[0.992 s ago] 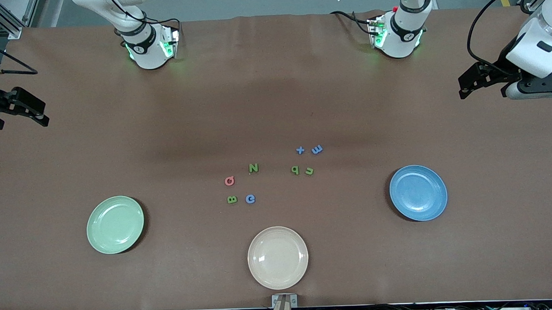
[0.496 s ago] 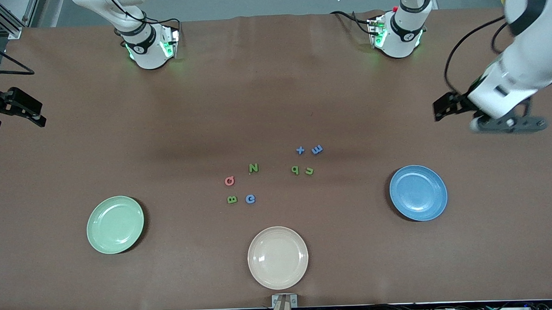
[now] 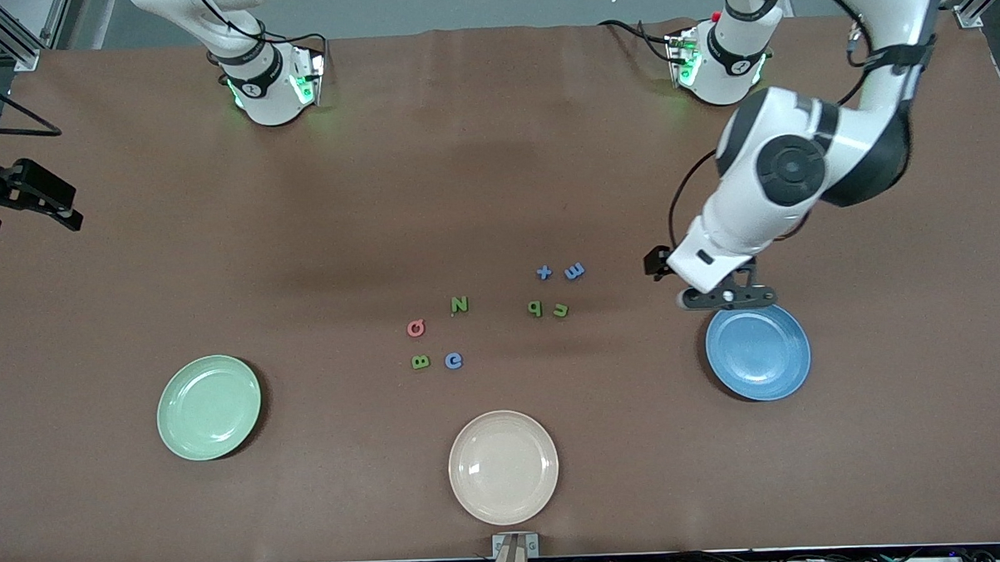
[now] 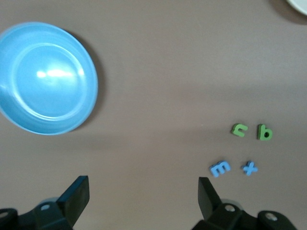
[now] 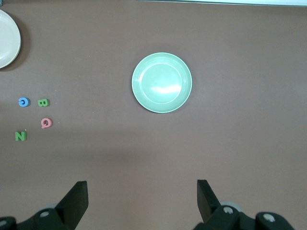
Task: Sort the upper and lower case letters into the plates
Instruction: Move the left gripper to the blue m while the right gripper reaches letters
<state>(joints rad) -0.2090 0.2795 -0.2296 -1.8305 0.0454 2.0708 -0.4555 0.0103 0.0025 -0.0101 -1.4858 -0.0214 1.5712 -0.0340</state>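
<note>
Eight small foam letters lie mid-table: blue x (image 3: pixel 544 272), blue m (image 3: pixel 574 271), green b (image 3: pixel 534 308) and green n (image 3: pixel 560 310) in one group; green N (image 3: pixel 459 304), pink Q (image 3: pixel 416 327), green B (image 3: pixel 420 362) and blue G (image 3: pixel 454 361) in another. The pale green plate (image 3: pixel 209 407) and the blue plate (image 3: pixel 758 349) are empty. My left gripper (image 3: pixel 725 296) is open and empty, over the table at the blue plate's rim (image 4: pixel 45 79). My right gripper (image 3: pixel 40 201) is open and empty, waiting at the right arm's end of the table.
A cream-beige plate (image 3: pixel 503 466) sits empty near the front edge, nearer the camera than the letters. The left wrist view shows m (image 4: pixel 220 168), x (image 4: pixel 250 168), n (image 4: pixel 239 129), b (image 4: pixel 265 132). The right wrist view shows the green plate (image 5: pixel 162 82).
My left arm has swung in from the table's end toward the middle and lowered to beside the blue plate. The right gripper has barely moved. The letters and plates have not moved.
</note>
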